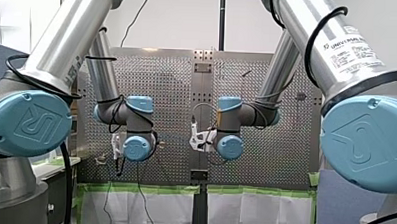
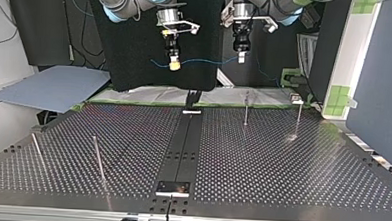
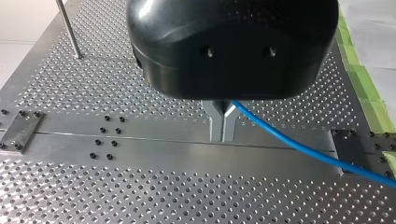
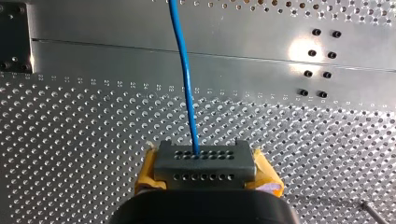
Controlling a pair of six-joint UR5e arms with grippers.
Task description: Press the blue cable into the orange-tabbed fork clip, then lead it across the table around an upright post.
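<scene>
Left tool (image 3: pixel 222 136) and right tool (image 4: pixel 205 163) both clamp blue cable (image 4: pixel 184 70); it hangs between them.

The cable (image 2: pixel 206 61) spans between my left gripper (image 2: pixel 241 57) and my right gripper (image 2: pixel 174 65), gripped by both, above the table (image 2: pixel 281 164). Under my left gripper lies the centre strip (image 3: pixel 140 140); a post (image 3: pixel 69 28) stands well ahead of it, off to one side.

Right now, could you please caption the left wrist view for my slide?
My left gripper, shut on the blue cable, hovers above the perforated table.
</scene>
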